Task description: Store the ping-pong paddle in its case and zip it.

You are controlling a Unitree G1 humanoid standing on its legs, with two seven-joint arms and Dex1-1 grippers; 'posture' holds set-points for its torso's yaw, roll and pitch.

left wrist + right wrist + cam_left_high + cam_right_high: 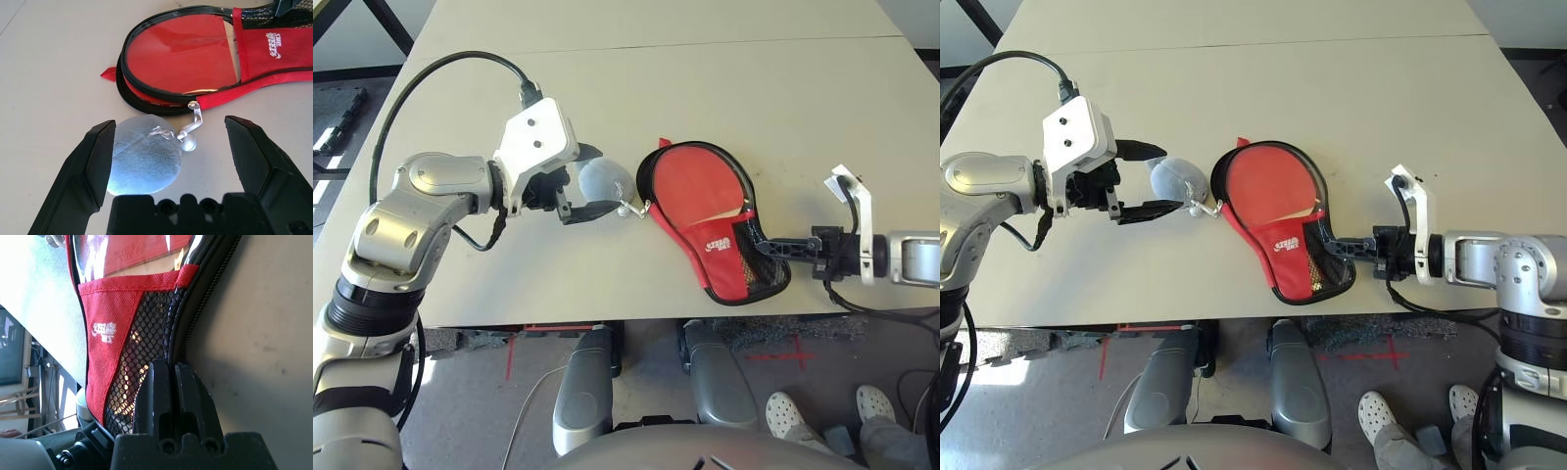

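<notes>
One case (705, 220) lies near your table's (705, 88) front edge, ping-pong paddle (178, 51) inside, cover unzipped. Your right gripper (1344, 247) is clamped on the case's black mesh pocket (146, 347) edge. Your left gripper (171, 161) stands wide apart around a grey fluffy pom-pom (144, 159) clipped to the zipper pull.

Ping-pong paddle (703, 188) inside the case (724, 257): handle mostly covered by the red fabric and mesh pocket (754, 257); whether the blade is fully seated cannot be told. White logo (274, 45) lettering too small to read. Right gripper (1340, 247) fingertips hidden against the case's narrow end; what they pinch there cannot be told. Case cut off by the left wrist view's edge
</notes>
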